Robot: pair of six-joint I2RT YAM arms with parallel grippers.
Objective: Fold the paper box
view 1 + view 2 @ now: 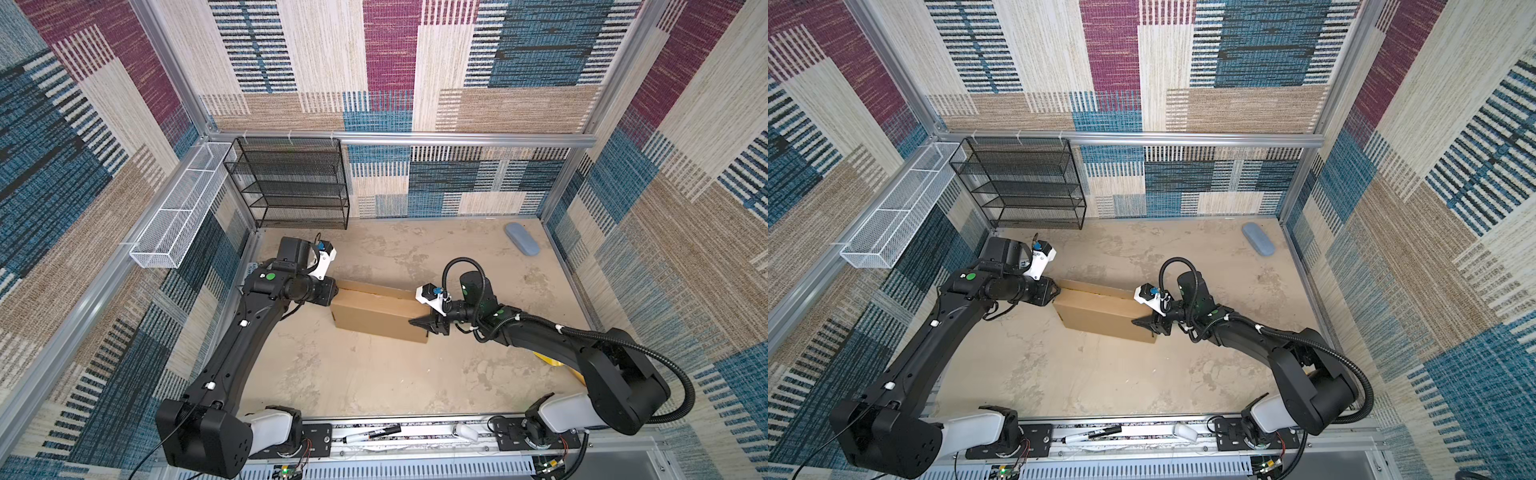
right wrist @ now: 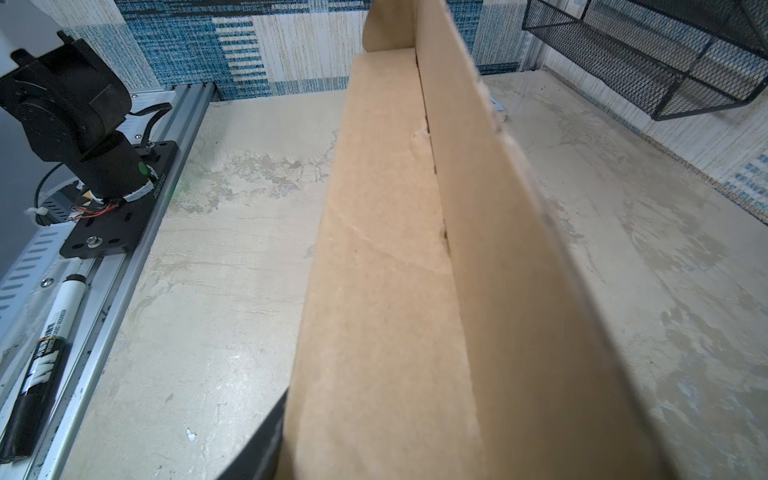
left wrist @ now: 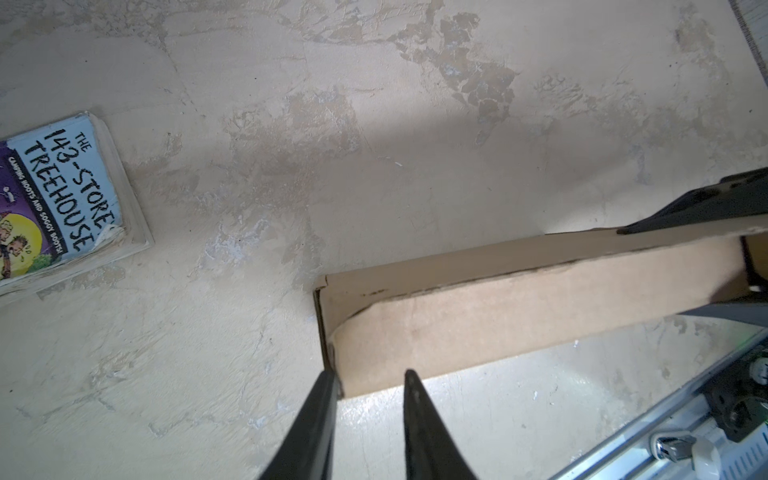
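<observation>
Here the pale surface (image 1: 374, 386) carries the paper box (image 1: 376, 318) near its middle, long axis running left to right, right end slightly nearer the front. The right gripper (image 1: 422, 323) clamps its jaws across that end; the left gripper (image 3: 370, 374) has its jaws parted at the opposite end.
</observation>
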